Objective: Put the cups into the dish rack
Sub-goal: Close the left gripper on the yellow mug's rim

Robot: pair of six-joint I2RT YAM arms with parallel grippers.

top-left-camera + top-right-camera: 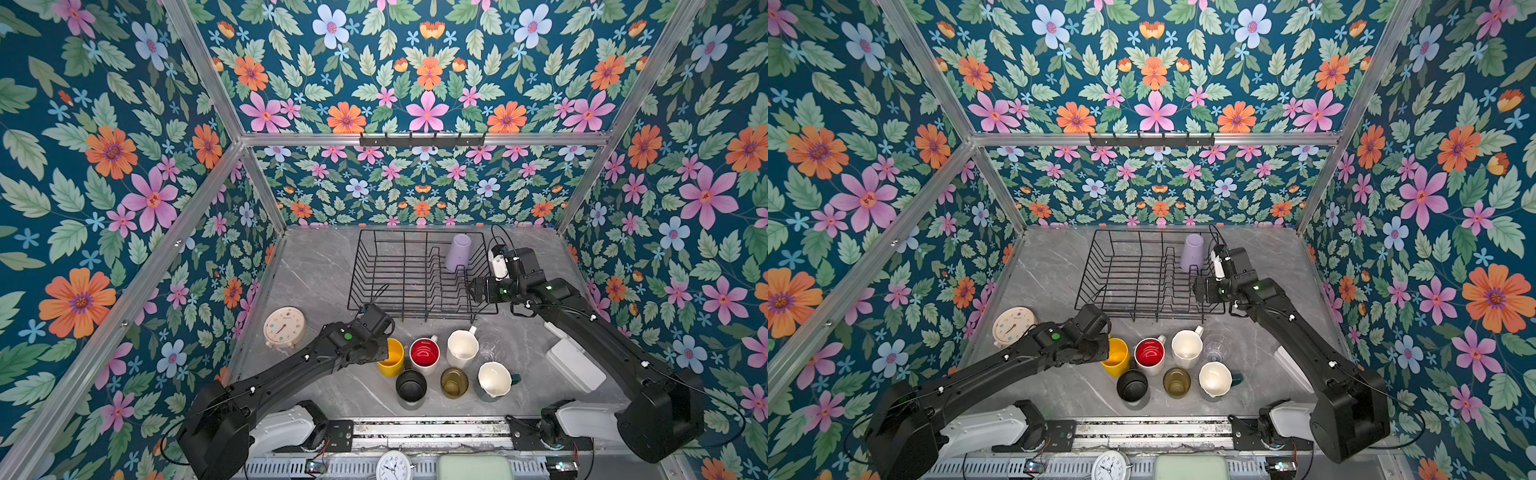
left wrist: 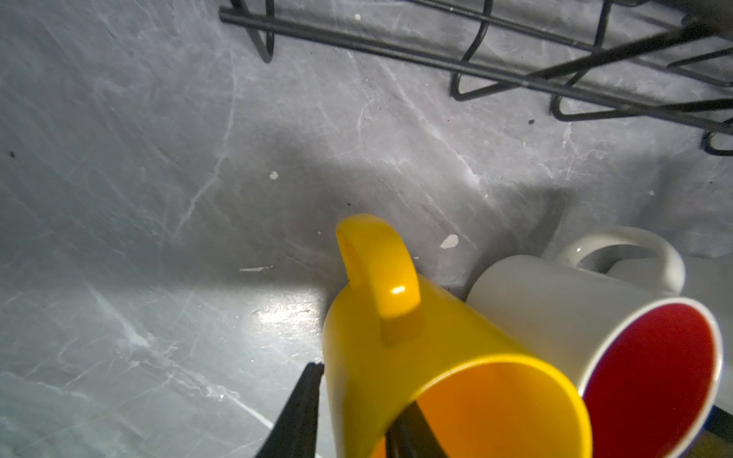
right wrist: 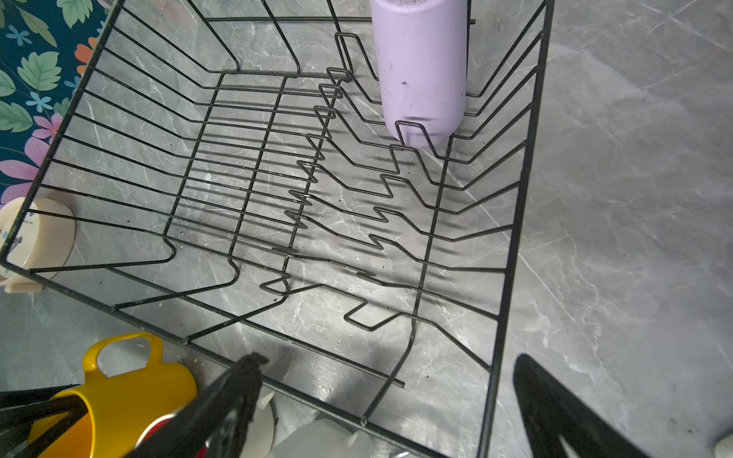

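The left claw [image 2: 359,386] sits at the rim of the glossy yellow ceramic mug [image 1: 392,361], which stands upright at the left end of a cluster of cups near the front edge of the grey marble-patterned worktop [image 1: 316,266]. In the left wrist view one black finger [image 2: 301,412] lies against the outside of the mug's wall and the other reaches down inside it, so the jaws straddle the wall with only a narrow gap. I cannot tell whether they press it firmly. The mug's handle points towards the large black wire dish rack [image 1: 399,274], which stands at the middle of the worktop's back edge.

Just beside the yellow mug stands the white mug with a red inside [image 1: 424,354], then the cream mug [image 1: 462,347] and the clear glass [image 1: 490,349]. In front of these are the black mug [image 1: 411,385], the amber glass [image 1: 454,382] and the mug with a white inside [image 1: 494,379] and a teal handle.

The right claw [image 3: 388,412] hangs over the rack's front right corner with its jaws spread wide and nothing between them. The lilac plastic tumbler [image 3: 420,79] stands upside down in the rack's back right corner, well apart from that claw.
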